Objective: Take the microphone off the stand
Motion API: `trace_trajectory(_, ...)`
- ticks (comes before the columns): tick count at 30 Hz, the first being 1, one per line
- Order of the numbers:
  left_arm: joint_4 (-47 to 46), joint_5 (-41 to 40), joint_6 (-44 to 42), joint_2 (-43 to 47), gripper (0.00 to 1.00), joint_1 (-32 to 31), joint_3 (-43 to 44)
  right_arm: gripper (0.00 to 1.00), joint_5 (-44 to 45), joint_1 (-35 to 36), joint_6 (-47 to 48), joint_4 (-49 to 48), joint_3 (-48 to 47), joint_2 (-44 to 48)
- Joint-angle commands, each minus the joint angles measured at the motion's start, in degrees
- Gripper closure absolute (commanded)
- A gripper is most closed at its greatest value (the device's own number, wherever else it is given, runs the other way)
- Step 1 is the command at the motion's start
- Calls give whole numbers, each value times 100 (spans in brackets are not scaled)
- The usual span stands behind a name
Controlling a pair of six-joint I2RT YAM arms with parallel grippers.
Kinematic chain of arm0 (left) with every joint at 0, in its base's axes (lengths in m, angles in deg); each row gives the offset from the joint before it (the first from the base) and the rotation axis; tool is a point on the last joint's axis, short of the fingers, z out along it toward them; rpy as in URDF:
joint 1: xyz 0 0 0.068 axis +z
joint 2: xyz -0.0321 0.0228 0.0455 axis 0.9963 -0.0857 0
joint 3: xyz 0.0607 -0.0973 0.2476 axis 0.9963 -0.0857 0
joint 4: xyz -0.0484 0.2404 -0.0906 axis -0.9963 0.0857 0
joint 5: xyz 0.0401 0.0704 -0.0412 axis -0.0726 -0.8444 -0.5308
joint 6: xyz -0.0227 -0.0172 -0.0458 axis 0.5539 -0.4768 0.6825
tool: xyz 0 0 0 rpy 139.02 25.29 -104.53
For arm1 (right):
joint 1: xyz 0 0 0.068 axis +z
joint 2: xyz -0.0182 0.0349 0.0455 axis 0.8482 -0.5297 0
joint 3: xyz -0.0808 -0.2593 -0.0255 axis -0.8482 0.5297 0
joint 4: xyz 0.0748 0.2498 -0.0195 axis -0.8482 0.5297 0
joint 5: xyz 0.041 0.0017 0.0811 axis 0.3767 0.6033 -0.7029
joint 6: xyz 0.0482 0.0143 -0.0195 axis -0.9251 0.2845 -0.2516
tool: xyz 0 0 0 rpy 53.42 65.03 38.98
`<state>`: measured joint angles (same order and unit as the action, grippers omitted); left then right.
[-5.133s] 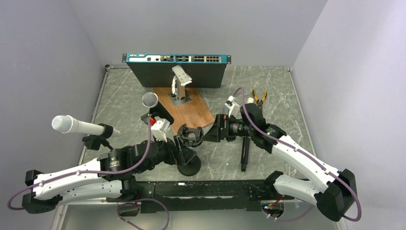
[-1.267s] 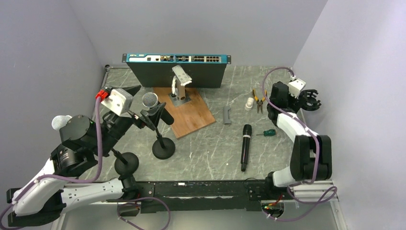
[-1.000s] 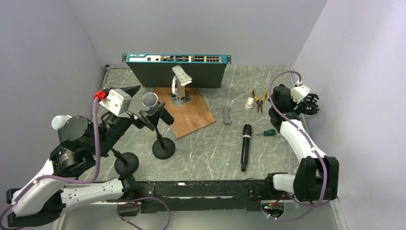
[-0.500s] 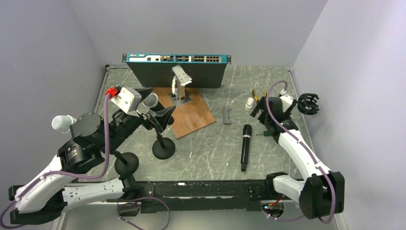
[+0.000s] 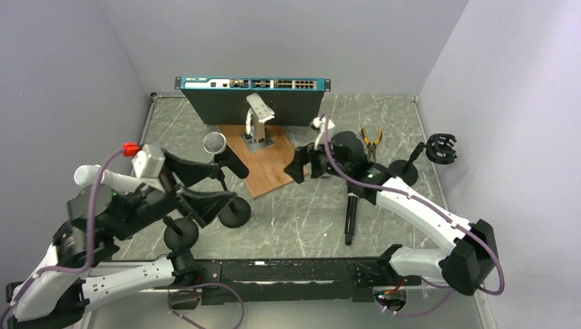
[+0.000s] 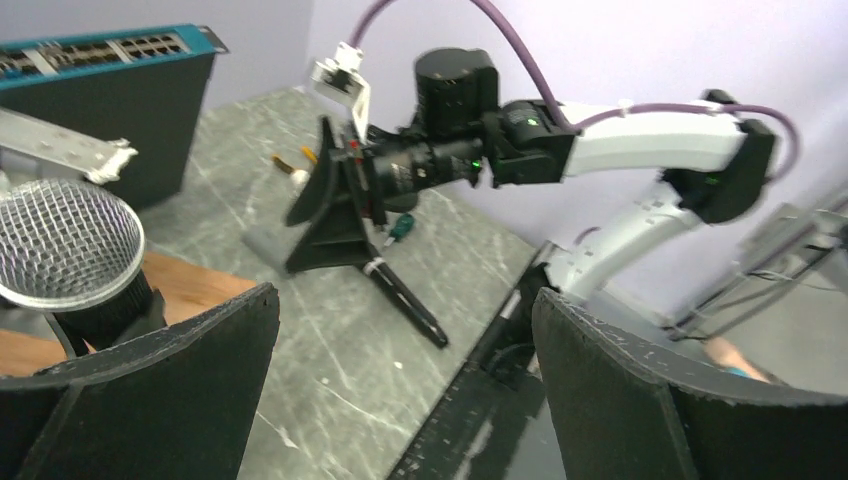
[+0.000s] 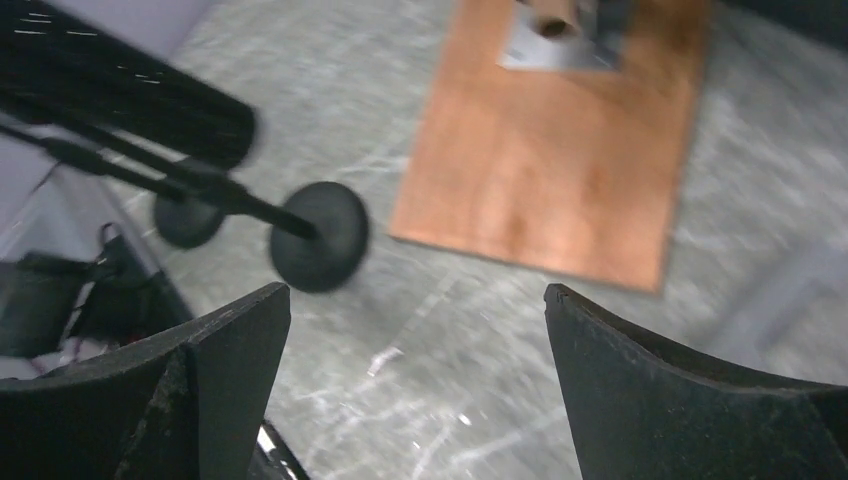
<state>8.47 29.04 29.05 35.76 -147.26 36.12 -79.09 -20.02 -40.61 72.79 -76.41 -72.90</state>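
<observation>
Meanwhile, left gripper point(image 5: 226, 180), right gripper point(image 5: 299, 164) released, microphone point(image 5: 220, 149) on stand point(image 5: 234, 214), board point(image 5: 274, 168) seemingly just behind.

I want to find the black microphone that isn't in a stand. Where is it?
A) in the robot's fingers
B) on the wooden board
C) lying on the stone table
C: the black microphone lies flat on the table, apart from the wooden board, with nothing gripping it.

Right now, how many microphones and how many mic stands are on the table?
Microphones: 3 (left microphone, middle microphone, black microphone lying flat)
Stands: 3 (left stand, middle stand, empty right stand)
Total: 6
</observation>
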Motion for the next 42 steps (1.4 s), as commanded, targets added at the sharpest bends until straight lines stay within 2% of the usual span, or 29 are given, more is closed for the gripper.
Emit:
trace_trajectory(1, 498, 608, 710, 516, 1, 4, -162, 0, -592, 833, 644, -1029, -788, -416)
trace_trajectory(6, 1272, 560, 849, 844, 1, -1, -68, 0, -494, 1458, 724, -1325, -1668, -979)
trace_trajectory(13, 2235, -356, 780, 841, 1, 1, 5, 0, 539, 2114, 1196, -617, -2895, -1720)
trace_trajectory(17, 2197, -461, 711, 738, 1, 3, -206, 0, 955, 2406, 1541, -397, -3432, -1989)
trace_trajectory(24, 1921, -529, 742, 595, 1, -1, -463, 1, 964, 2523, 1664, -340, -4069, -2516)
trace_trajectory(27, 1829, -716, 887, 642, 1, 3, -623, 10, 1067, 2560, 1714, -301, -4219, -2689)
trace_trajectory(28, 1809, -798, 943, 655, 1, 3, -679, 16, 1142, 2582, 1716, -280, -4244, -2723)
trace_trajectory(38, 1921, -1326, 907, 326, 4, -1, -727, 86, 1514, 2669, 2048, -339, -4010, -2391)
trace_trajectory(42, 1668, -1578, 787, 143, 6, 2, -718, 98, 1302, 2654, 2152, -61, -3960, -2100)
